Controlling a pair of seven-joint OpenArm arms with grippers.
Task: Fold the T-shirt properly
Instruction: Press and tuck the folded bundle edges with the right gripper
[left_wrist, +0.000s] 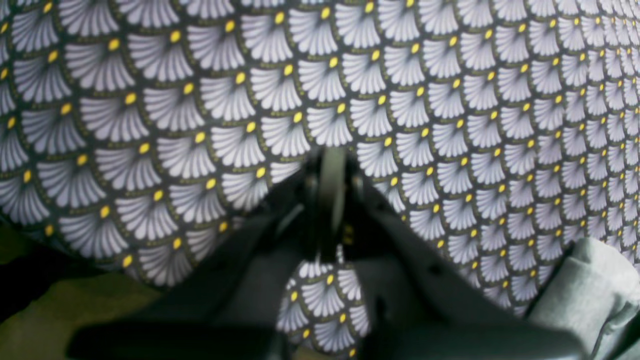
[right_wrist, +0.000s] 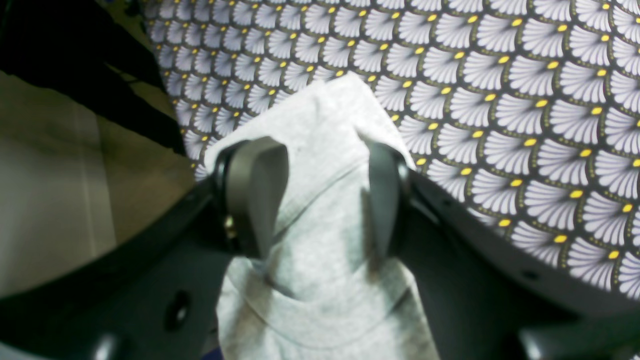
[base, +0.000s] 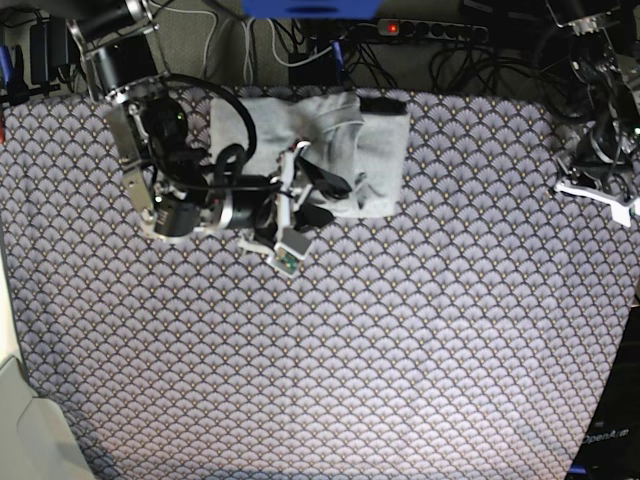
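The light grey T-shirt (base: 330, 140) lies bunched and partly folded at the far middle of the table, with no lettering showing. My right gripper (base: 318, 186) is at its near left edge. In the right wrist view the gripper (right_wrist: 320, 200) has nothing between its two fingers, and they stand apart above the T-shirt. My left gripper (left_wrist: 332, 167) is shut and empty above the patterned cloth, far from the shirt, at the table's right edge (base: 597, 165).
The purple-grey fan-scale cloth (base: 380, 330) covers the whole table. Cables and a power strip (base: 430, 30) lie behind the far edge. A pale grey fabric piece (left_wrist: 590, 295) shows in the left wrist view's corner. The floor (right_wrist: 50, 190) drops off left of the table.
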